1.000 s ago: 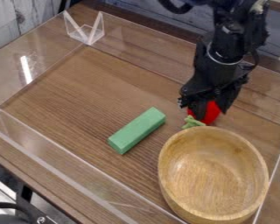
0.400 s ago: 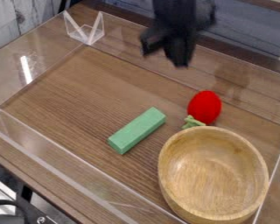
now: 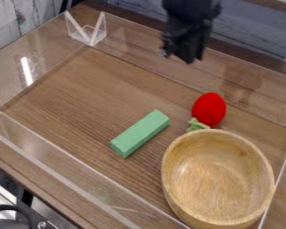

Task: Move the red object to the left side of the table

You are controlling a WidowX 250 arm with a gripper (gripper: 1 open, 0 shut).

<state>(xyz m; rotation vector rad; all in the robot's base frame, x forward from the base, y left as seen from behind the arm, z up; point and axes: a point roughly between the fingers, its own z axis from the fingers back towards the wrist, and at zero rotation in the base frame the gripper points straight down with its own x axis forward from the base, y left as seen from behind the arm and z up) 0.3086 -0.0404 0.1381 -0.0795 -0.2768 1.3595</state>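
The red object (image 3: pixel 207 108), a small strawberry-like toy with a green leafy end, lies on the brown wood-grain table (image 3: pixel 97 89) at the right, just behind the wooden bowl's rim. My gripper (image 3: pixel 185 55) hangs well above and to the left of it, over the far part of the table, pointing down. Its dark fingers look drawn together with nothing between them. The red object lies free, touched by nothing.
A wooden bowl (image 3: pixel 170 170) fills the near right corner. A green rectangular block (image 3: pixel 139 132) lies slanted left of the bowl. Clear acrylic walls (image 3: pixel 38 152) edge the table, and a small clear stand (image 3: pixel 86 29) sits at the far left.
A second ago my gripper was down around the red object. It has since risen and moved left without it; the red object stays by the bowl.
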